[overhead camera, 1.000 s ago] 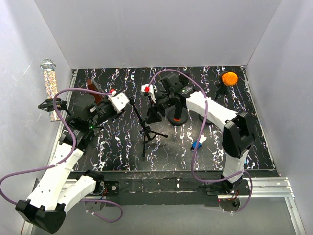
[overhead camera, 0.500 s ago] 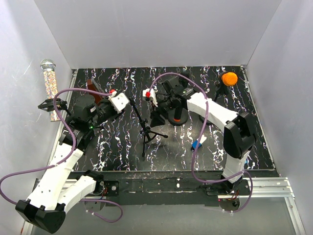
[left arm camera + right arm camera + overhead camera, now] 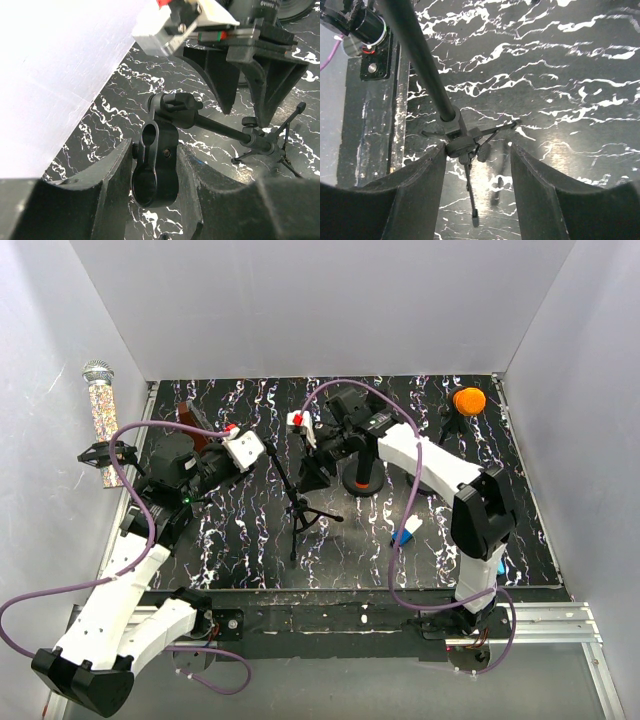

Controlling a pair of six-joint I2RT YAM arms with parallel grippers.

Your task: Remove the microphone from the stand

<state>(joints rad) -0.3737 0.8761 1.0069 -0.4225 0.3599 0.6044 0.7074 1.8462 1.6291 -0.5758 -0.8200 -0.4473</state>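
Observation:
A black tripod stand (image 3: 299, 512) rises from the middle of the marbled mat. My left gripper (image 3: 264, 453) is shut on the clip (image 3: 155, 167) at its top, and the clip's ring is empty. Just right of the pole hangs my right gripper (image 3: 316, 474), open. In the right wrist view it (image 3: 477, 187) stands above the tripod hub (image 3: 460, 146), one finger on each side and nothing gripped. A glitter-bodied microphone (image 3: 99, 398) with a silver head stands upright in a holder by the left wall. An orange-headed microphone (image 3: 468, 401) sits on a small stand at the back right.
A black round base with an orange ring (image 3: 361, 481) stands under the right arm. A small blue and white object (image 3: 405, 533) lies on the mat near the right arm. A dark red object (image 3: 191, 416) sits behind the left gripper. White walls enclose three sides.
My right arm has shifted slightly back and left over the stand. The left gripper and the stand's clip have stayed where they were.

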